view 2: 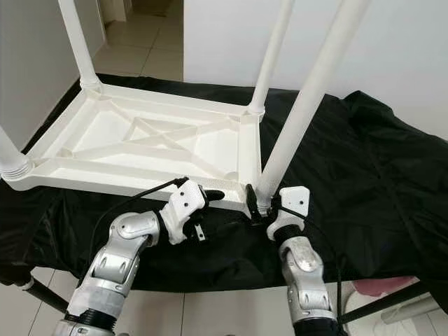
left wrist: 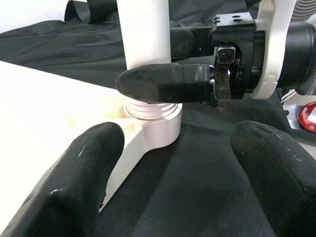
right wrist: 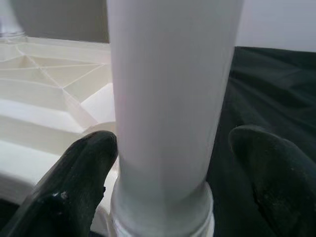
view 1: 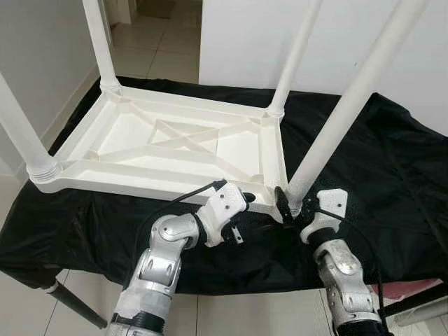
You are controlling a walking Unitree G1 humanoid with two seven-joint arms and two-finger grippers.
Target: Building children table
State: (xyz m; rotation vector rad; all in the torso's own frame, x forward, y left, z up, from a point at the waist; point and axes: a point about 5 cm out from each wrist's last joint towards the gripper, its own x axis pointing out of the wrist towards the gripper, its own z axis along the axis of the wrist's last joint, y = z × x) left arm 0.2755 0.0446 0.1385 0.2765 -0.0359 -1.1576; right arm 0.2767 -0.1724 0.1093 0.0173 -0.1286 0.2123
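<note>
Tiled floor, white walls; a work surface draped in black cloth [view 1: 392, 161] fills the middle of the head views. On it lies the white plastic children's table top [view 1: 175, 150], upside down, ribbed underside up, with four white tubular legs standing in its corner sockets.

I have the right gripper [view 1: 290, 205] at the base of the near-right leg [view 1: 336, 119], lower centre-right of frame. In the right wrist view its jaws are spread, one black finger [right wrist: 74, 192] on each side of the leg, the left-hand one against it or nearly so; I cannot confirm a firm pinch. The left gripper [view 1: 241, 203] hovers just beside the same corner socket [left wrist: 153, 123], jaws spread, holding nothing.

Risks, as I judge them:
- The near-right leg leans; threads may be crossed, and forcing the turn could jam it.
- A loose grip may slip round the smooth tube.
- A sideways push could slide the table top on the cloth toward the near edge.
</note>
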